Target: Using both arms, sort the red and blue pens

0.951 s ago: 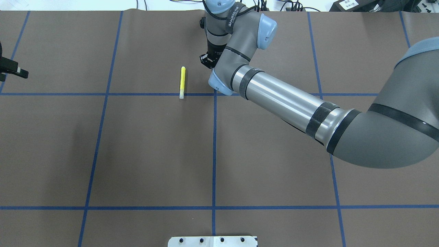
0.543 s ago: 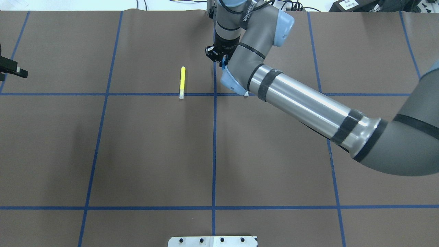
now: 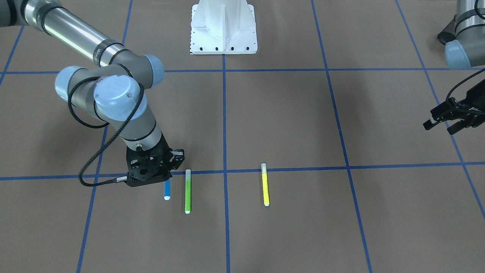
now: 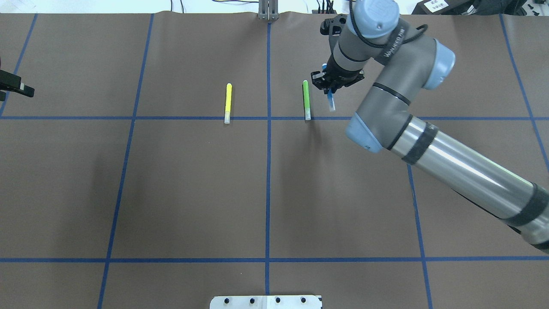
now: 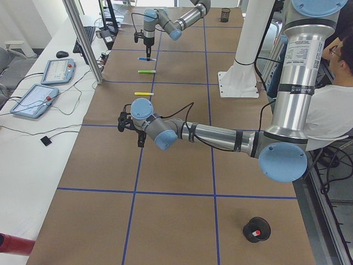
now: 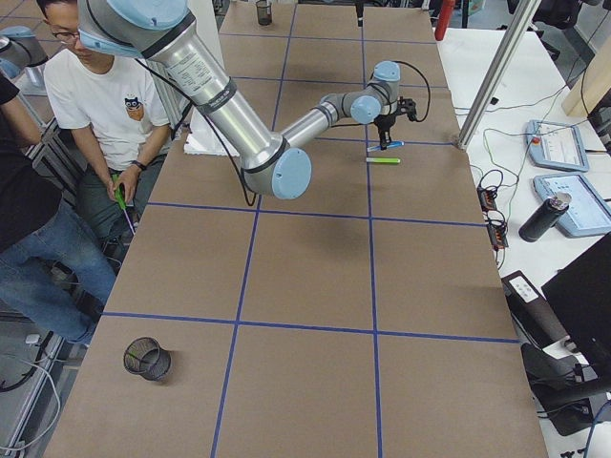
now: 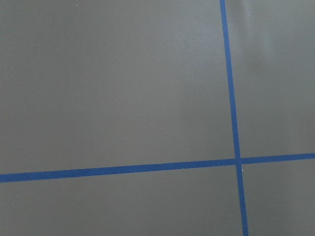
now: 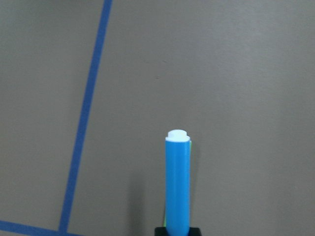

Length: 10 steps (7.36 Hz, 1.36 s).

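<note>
Two grippers on my screens: nearest in the left-side view, the left gripper (image 3: 439, 126) hangs over the table (image 3: 288, 113), fingers apart. Farther off, I see the right gripper (image 4: 328, 86) clamped on the blue pen (image 3: 167, 189), just beside the green marker (image 4: 306, 99); the yellow marker (image 4: 228, 103) lies well apart.

This is a robotics lab: a long table (image 6: 305, 286) covered in brown paper and gridded with blue tape (image 4: 268, 171), robot arms (image 5: 220, 135) mounted on it, control tablets (image 5: 33, 99) on a side bench (image 5: 33, 143), and people (image 6: 105, 95) alongside.
</note>
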### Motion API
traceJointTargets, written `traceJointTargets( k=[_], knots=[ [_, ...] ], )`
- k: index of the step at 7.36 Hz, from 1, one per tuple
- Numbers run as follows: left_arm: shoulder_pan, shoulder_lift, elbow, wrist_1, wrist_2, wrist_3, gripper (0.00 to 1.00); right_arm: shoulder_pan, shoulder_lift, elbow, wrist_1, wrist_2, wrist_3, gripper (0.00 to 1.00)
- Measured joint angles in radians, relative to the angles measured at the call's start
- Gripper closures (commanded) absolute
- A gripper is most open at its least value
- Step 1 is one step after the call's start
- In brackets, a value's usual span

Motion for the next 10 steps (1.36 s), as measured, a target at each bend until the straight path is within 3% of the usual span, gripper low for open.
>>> traceJointTargets(
  k=[2,4,6,8,10],
  knots=[
    [0.0,0.0,-0.004,0.0,0.0,0.0,0.01,0.018,-0.157,0.166,0.002,-0.042,0.0,1.0],
    [-0.001,-0.001,-0.005,0.0,0.001,0.0,0.01,0.073,-0.222,0.195,0.005,-0.045,-0.08,1.0],
    [-0.001,-0.001,-0.006,0.0,0.002,-0.001,0.01,0.128,-0.238,0.135,0.056,-0.041,-0.152,1.0],
    [-0.001,0.0,-0.006,0.0,0.002,-0.001,0.01,0.192,-0.257,-0.009,0.268,-0.001,-0.189,1.0],
    [-0.001,0.0,-0.01,0.001,0.002,-0.003,0.01,0.283,-0.34,-0.059,0.402,0.048,-0.287,1.0]
  ],
)
